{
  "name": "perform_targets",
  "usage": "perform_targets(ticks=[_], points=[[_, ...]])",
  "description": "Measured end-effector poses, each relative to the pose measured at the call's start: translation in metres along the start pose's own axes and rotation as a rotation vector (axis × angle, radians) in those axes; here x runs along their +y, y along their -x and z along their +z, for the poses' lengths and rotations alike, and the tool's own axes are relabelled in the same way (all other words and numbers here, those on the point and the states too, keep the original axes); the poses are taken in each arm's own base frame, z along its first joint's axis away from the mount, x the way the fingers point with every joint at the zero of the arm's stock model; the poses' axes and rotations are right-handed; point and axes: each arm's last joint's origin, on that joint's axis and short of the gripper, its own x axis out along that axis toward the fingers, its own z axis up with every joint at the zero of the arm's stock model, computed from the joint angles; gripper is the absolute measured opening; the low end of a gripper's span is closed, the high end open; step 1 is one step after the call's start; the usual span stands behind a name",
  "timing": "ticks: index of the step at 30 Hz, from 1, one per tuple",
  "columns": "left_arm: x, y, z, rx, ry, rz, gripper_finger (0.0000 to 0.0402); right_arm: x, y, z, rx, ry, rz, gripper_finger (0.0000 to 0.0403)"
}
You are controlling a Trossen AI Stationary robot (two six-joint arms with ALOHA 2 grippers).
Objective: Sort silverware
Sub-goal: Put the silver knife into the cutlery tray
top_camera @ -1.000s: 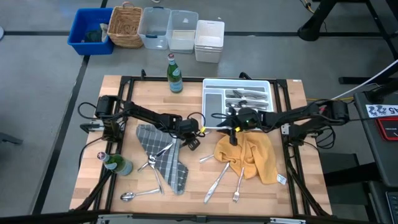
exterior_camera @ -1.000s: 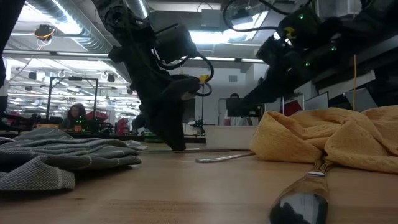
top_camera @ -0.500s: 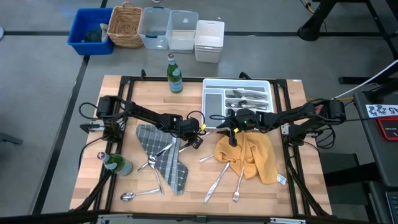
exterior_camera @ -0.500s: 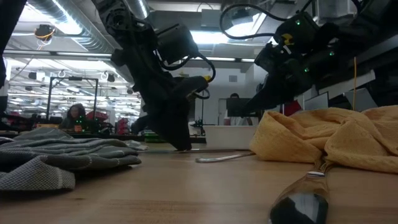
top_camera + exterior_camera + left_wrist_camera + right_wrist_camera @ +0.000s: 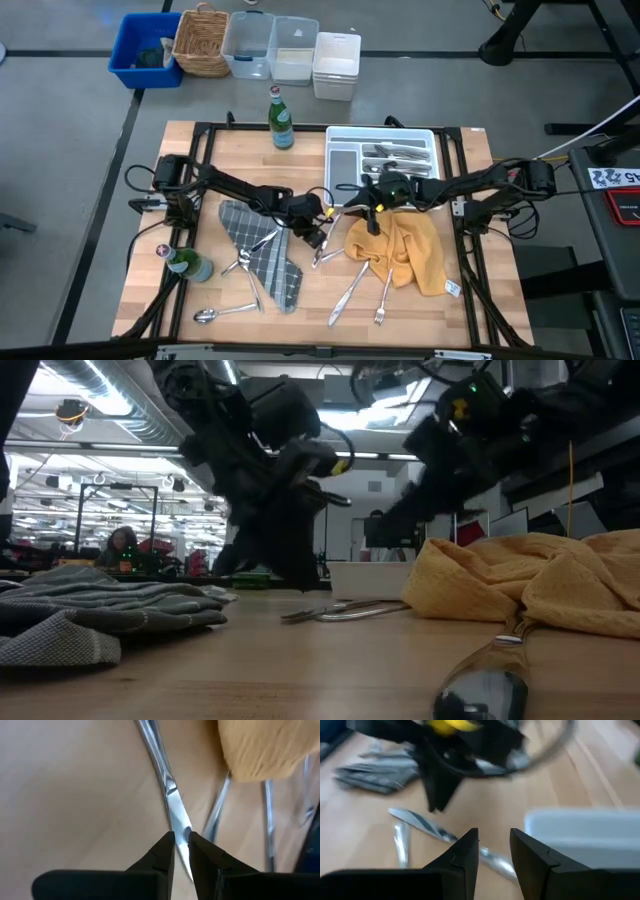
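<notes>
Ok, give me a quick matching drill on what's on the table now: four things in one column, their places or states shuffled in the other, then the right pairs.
Things:
1. left gripper
2. green bottle
3. yellow cloth
4. white tray

Places or states:
A. stands upright at the table's far edge
B. crumpled on the right half, with silverware handles poking out from under it
C. closed on a knife in the middle of the table
D. at the far edge of the table, just right of the middle, with cutlery in its compartments

Pairs: 1-C, 2-A, 3-B, 4-D
</notes>
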Motion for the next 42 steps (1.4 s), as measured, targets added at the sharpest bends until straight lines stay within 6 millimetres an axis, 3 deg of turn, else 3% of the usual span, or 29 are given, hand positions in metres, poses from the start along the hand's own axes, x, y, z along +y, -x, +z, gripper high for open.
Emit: perform_targets(ticks=[5, 12, 19, 25, 31, 36, 42], points=[[-0.007, 0.027, 0.012, -0.076, 0.035, -0.038, 0.0042, 0.005, -0.004, 0.032, 0.022, 0.173, 0.078, 0.0115], [-0.020, 0.097, 0.017, -0.294, -0.055, 0.033, 0.0042, 0.020, -0.002, 0.067, 0.152, 0.459, 0.147, 0.0115], [-0.018, 0.169, -0.001, -0.456, -0.050, 0.180, 0.0043, 0.016, -0.008, 0.080, 0.135, 0.554, 0.126, 0.0115], [-0.014, 0.215, -0.016, -0.574, -0.039, 0.224, 0.0043, 0.016, -0.043, 0.080, 0.295, 0.649, 0.190, 0.0115], [-0.006, 0.238, -0.029, -0.630, -0.035, 0.295, 0.0043, 0.019, -0.082, 0.083, 0.551, 0.755, 0.279, 0.0115], [0.000, 0.241, -0.034, -0.605, -0.038, 0.357, 0.0043, 0.026, -0.109, 0.075, 0.684, 0.855, 0.358, 0.0115], [0.006, 0.236, -0.037, -0.570, -0.043, 0.397, 0.0043, 0.040, -0.128, 0.061, 0.783, 0.992, 0.377, 0.0115]])
